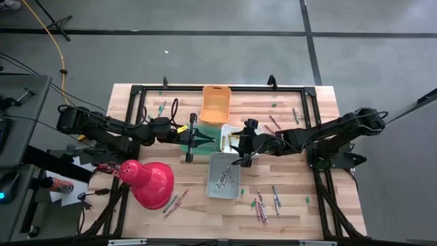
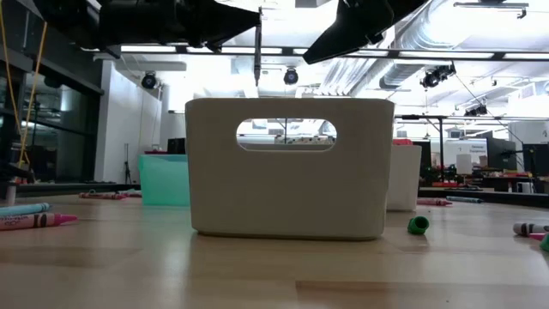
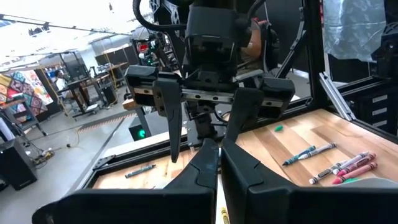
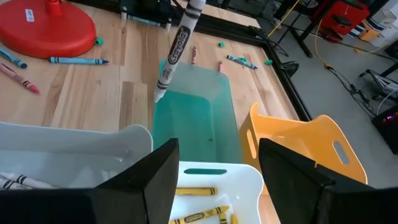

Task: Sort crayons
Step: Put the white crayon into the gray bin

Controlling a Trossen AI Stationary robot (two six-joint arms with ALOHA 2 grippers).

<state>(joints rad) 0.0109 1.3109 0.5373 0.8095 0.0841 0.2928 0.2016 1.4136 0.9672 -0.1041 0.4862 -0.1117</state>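
Now, left jaws (image 1: 207, 141): pressed together, pinching a grey crayon (image 4: 174, 51) near its top end. Through the right wrist camera I see that crayon hanging tilted, tip down, above the green bin (image 4: 199, 118).

Right jaws (image 1: 240, 141): spread wide, nothing between them. They face the left jaws across a short gap, above the white bin (image 4: 217, 175), which holds yellow crayons (image 4: 198, 217).

Outward from there, bins cluster mid-worktop. Orange bin (image 1: 215, 104) sits at the far side, green bin just before it, white bin touching the green one on the right arm's side, grey bin (image 1: 223, 175) nearest the front edge. Grey bin carries several grey crayons (image 1: 224, 179).

Loose crayons lie on the wooden worktop (image 1: 293, 198):
- a scatter near the front, right of the grey bin (image 1: 262, 206)
- a few beside the red lamp (image 1: 147, 181), near the front edge (image 1: 175, 203)
- some at the far right, past the white bin (image 1: 274, 123)
- one at the far left (image 1: 162, 107)

Low camera: grey bin fills the middle; pink and blue crayons lie at the left (image 2: 30, 216).
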